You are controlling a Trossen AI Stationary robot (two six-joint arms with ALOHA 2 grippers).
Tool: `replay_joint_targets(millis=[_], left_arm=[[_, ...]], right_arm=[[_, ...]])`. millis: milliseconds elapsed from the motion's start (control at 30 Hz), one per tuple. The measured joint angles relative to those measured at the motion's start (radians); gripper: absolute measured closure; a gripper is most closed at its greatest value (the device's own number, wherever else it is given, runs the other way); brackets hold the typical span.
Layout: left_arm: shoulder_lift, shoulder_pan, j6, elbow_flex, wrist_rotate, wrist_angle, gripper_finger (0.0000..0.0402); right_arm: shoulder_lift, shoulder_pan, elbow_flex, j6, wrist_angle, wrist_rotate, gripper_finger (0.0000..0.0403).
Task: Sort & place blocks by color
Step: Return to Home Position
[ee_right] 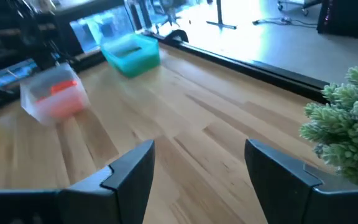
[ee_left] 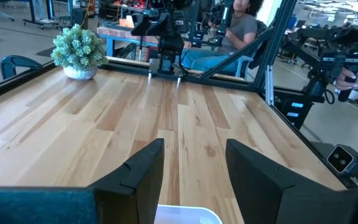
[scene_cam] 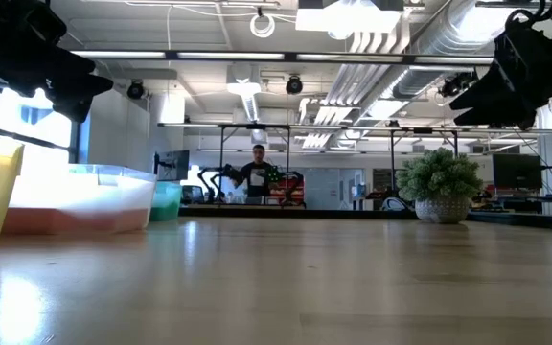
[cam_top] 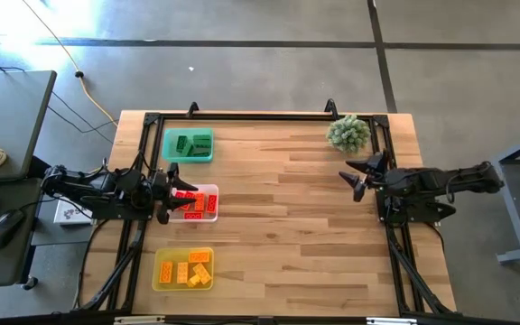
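The left tool [cam_top: 169, 192] partly covers the clear tray [cam_top: 208, 191] and its red blocks [cam_top: 199, 207]; fingers apart, empty. The right tool [cam_top: 351, 178]: fingers apart, empty, above the table [cam_top: 278, 239].

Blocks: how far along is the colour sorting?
Done: green blocks sit in the green tray, red blocks in the clear tray, orange-yellow blocks in the yellow tray; none shows loose on the table. In hand: nothing; the left end effector by the clear tray and right end effector near the plant are open. Left: seemingly nothing.
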Motion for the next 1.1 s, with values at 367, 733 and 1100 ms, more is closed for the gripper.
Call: replay_joint_targets(millis=[367, 733, 1100], left_arm=[[0.000, 0.000, 0.000, 0.000, 0.000, 0.000, 0.0241], [0.000, 0.000, 0.000, 0.001, 0.000, 0.000, 0.0241], [0.000, 0.000, 0.000, 0.001, -0.002, 0.000, 0.0241]], right_arm=[[-0.208, 0.000, -0.121, -0.026, 0.025, -0.163, 0.0167], [-0.204, 0.000, -0.178, -0.098, 0.235, -0.393, 0.0167], [-0.202, 0.000, -0.185, -0.079, 0.268, -0.386, 0.0167]])
